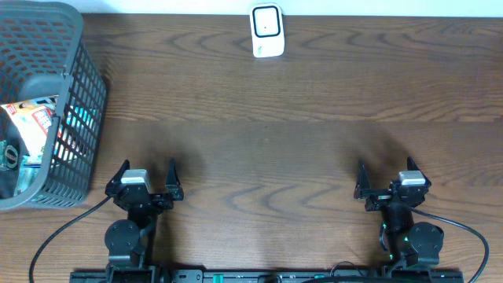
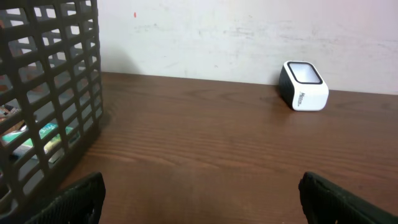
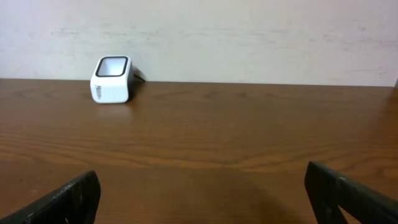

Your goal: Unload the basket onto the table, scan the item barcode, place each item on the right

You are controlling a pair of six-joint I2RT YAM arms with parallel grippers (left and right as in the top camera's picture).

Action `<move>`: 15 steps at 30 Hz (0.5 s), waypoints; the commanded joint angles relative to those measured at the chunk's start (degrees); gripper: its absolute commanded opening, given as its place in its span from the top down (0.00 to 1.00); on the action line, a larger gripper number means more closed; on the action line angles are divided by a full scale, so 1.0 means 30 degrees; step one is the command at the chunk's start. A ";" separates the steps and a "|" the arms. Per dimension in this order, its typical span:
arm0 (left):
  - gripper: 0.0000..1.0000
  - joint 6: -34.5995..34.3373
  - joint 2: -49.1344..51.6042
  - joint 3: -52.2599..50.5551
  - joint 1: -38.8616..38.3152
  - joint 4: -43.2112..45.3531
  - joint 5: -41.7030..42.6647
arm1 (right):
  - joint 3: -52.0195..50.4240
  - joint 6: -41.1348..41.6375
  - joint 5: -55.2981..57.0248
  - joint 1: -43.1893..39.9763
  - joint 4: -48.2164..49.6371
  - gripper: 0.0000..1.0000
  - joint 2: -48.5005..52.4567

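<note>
Left end effector (image 1: pixel 148 171) and right end effector (image 1: pixel 385 173) both gape open, empty, at near worktop (image 1: pixel 267 134) edge. Packaged items (image 1: pixel 33 119) lie inside grey basket (image 1: pixel 82 94), near left end effector, to its left. White scanner (image 1: pixel 266 31) far centre, well apart; side label unreadable.

Right claw (image 3: pixel 202 198): two dark fingers (image 3: pixel 71 199) at the lower corners, spread wide, wood grain showing between them.
Bench (image 3: pixel 249 134): brown wood, running ahead of the claw to the wall.
Wall (image 3: pixel 249 37): pale, scuffed.
Barcode scanner (image 3: pixel 112 79): white box, dark-framed window on top, standing far ahead and left of the claw, near the wall.
</note>
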 commanded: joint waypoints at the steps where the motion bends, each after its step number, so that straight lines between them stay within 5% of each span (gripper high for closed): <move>1: 0.03 -0.0007 -0.0095 -0.0306 -0.0066 -0.0685 0.0051 | -0.0051 -0.0211 0.0138 -0.0029 -0.0058 0.01 -0.0102; 15: 0.02 -0.0007 -0.0095 -0.0306 -0.0066 -0.0685 0.0051 | -0.0051 -0.0211 0.0138 -0.0029 -0.0058 0.01 -0.0102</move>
